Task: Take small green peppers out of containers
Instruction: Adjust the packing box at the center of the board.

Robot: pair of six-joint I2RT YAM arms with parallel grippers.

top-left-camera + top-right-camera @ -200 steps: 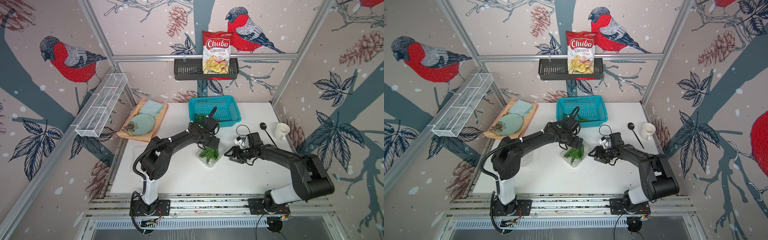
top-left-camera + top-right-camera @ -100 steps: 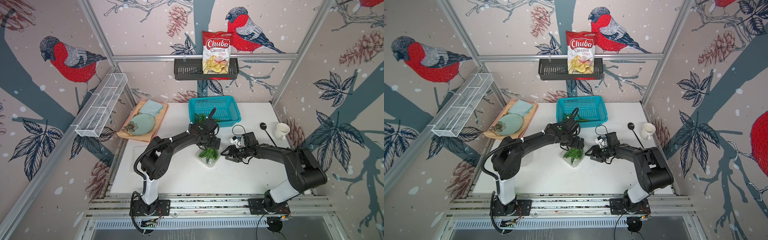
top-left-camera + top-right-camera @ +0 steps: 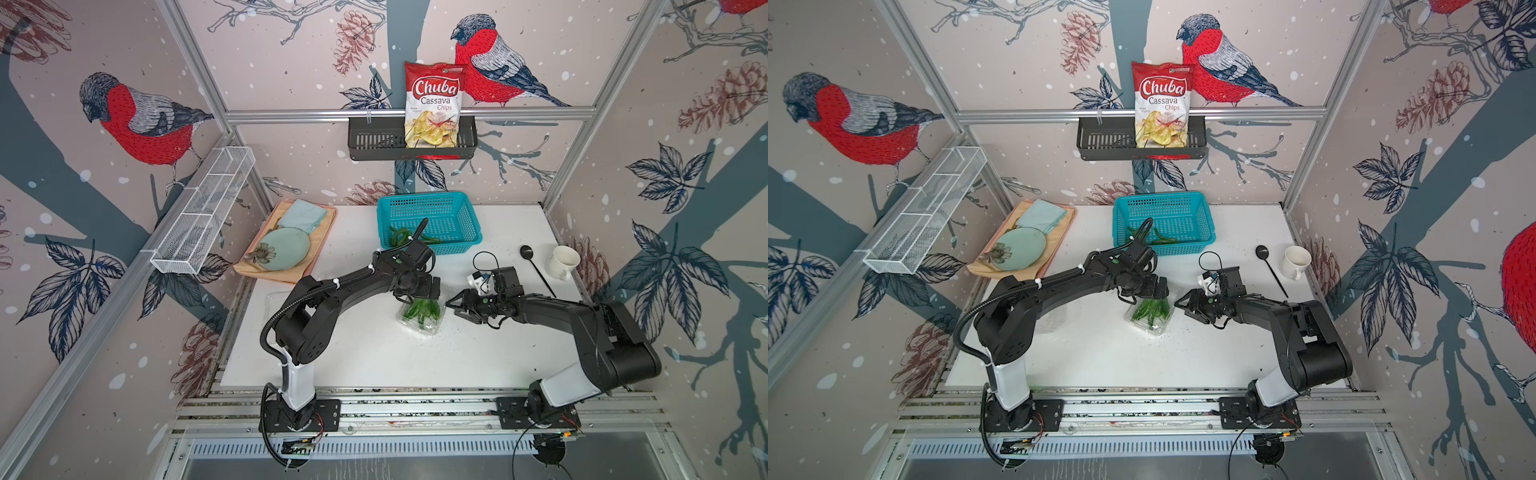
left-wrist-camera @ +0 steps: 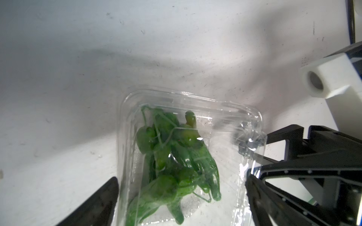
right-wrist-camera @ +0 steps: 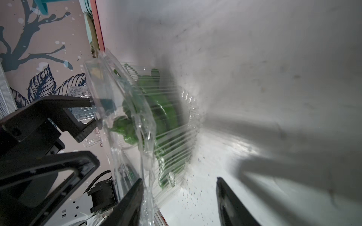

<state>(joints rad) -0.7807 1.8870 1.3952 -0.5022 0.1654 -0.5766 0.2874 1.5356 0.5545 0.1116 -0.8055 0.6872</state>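
- Clear clamshell container (image 3: pixel 422 326) of small green peppers (image 3: pixel 420 309) mid-tabletop (image 3: pixel 374 357), lid partly lifted.
- Astride it, left gripper (image 3: pixel 417 294), jaws spread wide, a finger beside each side wall.
- At the lid's edge, right gripper (image 3: pixel 453 307), half open, pinching nothing.
- Loose peppers (image 3: pixel 399 237) in teal basket (image 3: pixel 465 224).

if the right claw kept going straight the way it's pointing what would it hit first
Most likely the clear plastic box of green peppers: the right claw points at its side from close by, jaws apart. Depth is hard to judge, so it might catch the lid's edge first.
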